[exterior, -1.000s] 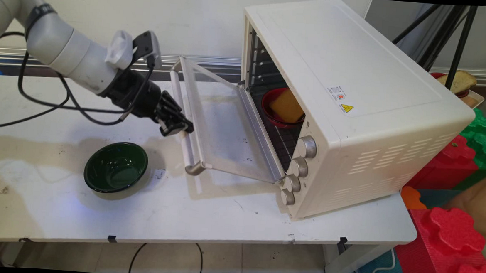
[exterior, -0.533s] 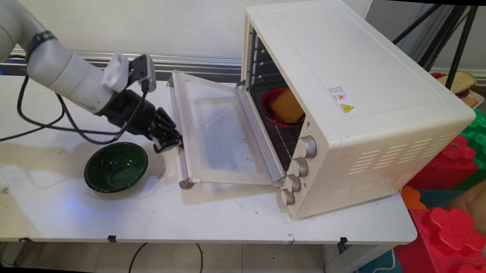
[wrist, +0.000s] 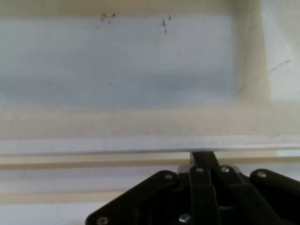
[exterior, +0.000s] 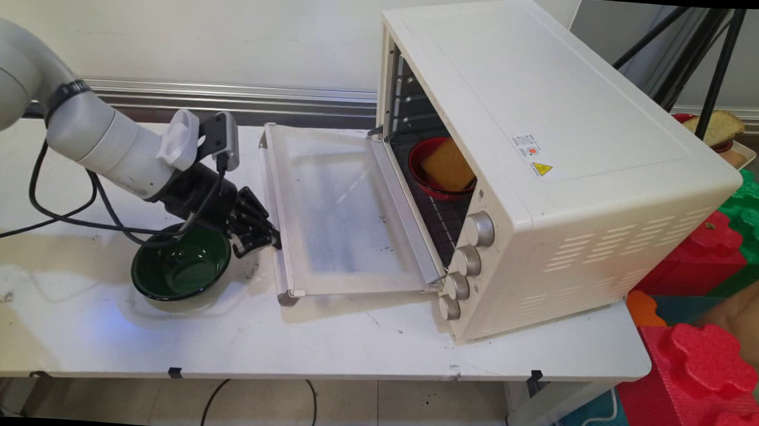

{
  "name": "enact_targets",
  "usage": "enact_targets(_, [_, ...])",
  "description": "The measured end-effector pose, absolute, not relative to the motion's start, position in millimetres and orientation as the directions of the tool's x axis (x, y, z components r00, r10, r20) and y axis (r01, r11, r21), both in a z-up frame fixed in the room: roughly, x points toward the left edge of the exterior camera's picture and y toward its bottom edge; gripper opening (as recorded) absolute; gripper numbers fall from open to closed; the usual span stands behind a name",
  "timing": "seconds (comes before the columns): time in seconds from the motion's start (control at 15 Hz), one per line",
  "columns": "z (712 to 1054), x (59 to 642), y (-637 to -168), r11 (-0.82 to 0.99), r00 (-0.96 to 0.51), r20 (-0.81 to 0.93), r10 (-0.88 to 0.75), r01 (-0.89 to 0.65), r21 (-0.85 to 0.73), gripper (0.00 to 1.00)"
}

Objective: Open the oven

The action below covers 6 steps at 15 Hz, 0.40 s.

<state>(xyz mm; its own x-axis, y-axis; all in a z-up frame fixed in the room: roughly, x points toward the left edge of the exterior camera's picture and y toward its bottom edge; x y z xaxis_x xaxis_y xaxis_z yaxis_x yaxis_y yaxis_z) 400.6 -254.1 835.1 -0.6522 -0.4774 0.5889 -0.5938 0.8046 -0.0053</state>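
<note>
My black gripper (exterior: 268, 236) is shut, its tips against the handle bar (exterior: 270, 175) of the cream toaster oven's (exterior: 551, 150) door. The glass door (exterior: 340, 211) lies folded down nearly flat over the table. In the hand view the closed fingertips (wrist: 204, 157) end right at the pale handle bar (wrist: 117, 145), with the door glass (wrist: 117, 61) beyond it. Inside the oven, a red bowl (exterior: 421, 170) on the wire rack holds a yellow sponge-like block (exterior: 447, 164). A dark green bowl (exterior: 182, 267) sits on the table just under my wrist.
Black cables (exterior: 61, 216) hang from the arm over the table's left part. Off the table's right end are red and green foam blocks (exterior: 703, 360), a tripod (exterior: 719, 55), and a tray with bread (exterior: 722, 127).
The gripper has moved down and slightly left with the handle, and the oven door has swung from half open to nearly flat. The wrist now hangs over the green bowl's rim.
</note>
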Motion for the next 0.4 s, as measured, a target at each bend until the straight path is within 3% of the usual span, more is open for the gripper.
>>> enact_targets(0.4, [826.5, 406.2, -249.3, 0.8, -0.652, 0.588, -0.479, -0.6, -0.014, 0.0])
